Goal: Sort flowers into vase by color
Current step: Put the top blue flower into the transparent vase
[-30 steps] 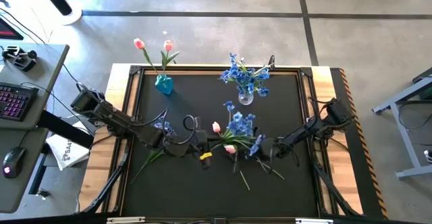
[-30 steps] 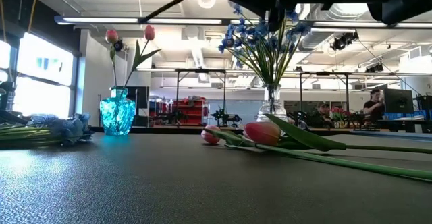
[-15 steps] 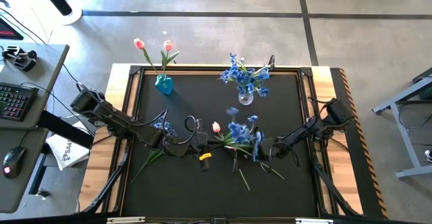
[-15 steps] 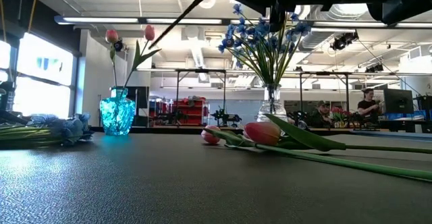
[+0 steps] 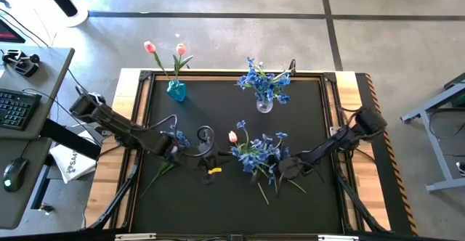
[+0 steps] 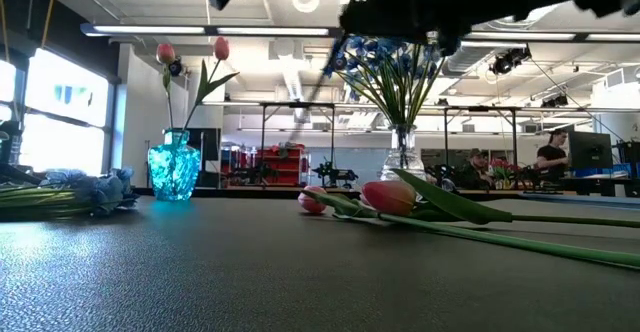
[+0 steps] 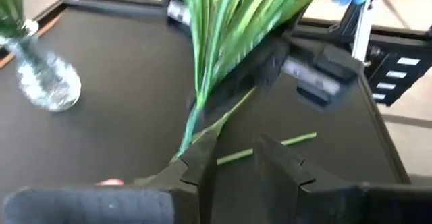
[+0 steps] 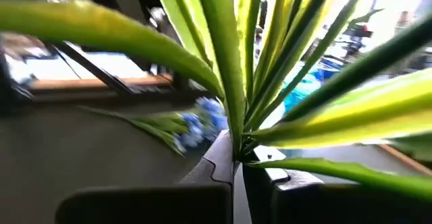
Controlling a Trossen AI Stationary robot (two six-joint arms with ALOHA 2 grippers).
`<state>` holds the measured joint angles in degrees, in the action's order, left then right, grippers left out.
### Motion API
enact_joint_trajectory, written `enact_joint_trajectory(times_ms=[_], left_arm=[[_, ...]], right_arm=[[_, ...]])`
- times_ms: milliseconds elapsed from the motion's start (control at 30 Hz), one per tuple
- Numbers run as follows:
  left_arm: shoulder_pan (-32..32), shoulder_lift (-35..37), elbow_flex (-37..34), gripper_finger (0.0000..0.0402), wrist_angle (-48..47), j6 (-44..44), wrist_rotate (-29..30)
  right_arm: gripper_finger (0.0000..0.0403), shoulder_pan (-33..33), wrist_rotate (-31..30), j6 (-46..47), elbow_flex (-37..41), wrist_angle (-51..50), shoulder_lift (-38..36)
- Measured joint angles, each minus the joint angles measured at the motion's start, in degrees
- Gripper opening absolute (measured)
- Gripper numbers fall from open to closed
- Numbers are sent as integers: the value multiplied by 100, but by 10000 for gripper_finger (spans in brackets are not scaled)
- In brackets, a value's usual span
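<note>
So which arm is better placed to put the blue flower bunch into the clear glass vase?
The right arm: its gripper is shut on the blue flower bunch, with the clear glass vase straight beyond. The left gripper is open.

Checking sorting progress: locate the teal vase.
In the high view the teal vase stands at the mat's far-left corner, holding two pink tulips, left of the clear vase of blue blossoms.

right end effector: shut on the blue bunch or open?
Shut on it. In the right wrist view the right end effector has its fingers together around the blue bunch's green stems, which fan out from that point.
</note>
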<state>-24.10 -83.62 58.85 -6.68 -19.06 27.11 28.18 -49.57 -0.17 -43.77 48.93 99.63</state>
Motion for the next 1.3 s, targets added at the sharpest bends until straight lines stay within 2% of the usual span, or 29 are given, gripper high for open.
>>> enact_joint_trajectory(times_ms=[100,233,367,467,633,833,900,1067,1300], left_arm=[[-13,125,0,89,-424,-292,39],[-39,141,0,90,-684,-490,277],[-55,61,0,90,-739,-488,433],[-68,44,0,90,-737,-488,470],[-68,47,0,90,-721,-486,519],[-70,47,0,90,-719,-486,522],[-70,47,0,90,-717,-484,522],[-72,47,0,90,-711,-484,527],[-72,47,0,90,-704,-486,531]], right_arm=[[2,113,-470,183,0,-1114,-475],[1,123,-813,836,0,-3231,-1435],[1,-179,-1135,1587,0,-5202,-2432],[1,-511,-1250,1675,0,-5919,-3079],[1,-1278,-1091,1008,-1,-5866,-3710],[0,-2339,-66,398,-2,-5427,-3709],[0,-2588,89,241,-2,-5299,-3622],[0,-3015,510,173,-2,-5195,-3505],[0,-3169,817,405,-2,-5277,-3468]])
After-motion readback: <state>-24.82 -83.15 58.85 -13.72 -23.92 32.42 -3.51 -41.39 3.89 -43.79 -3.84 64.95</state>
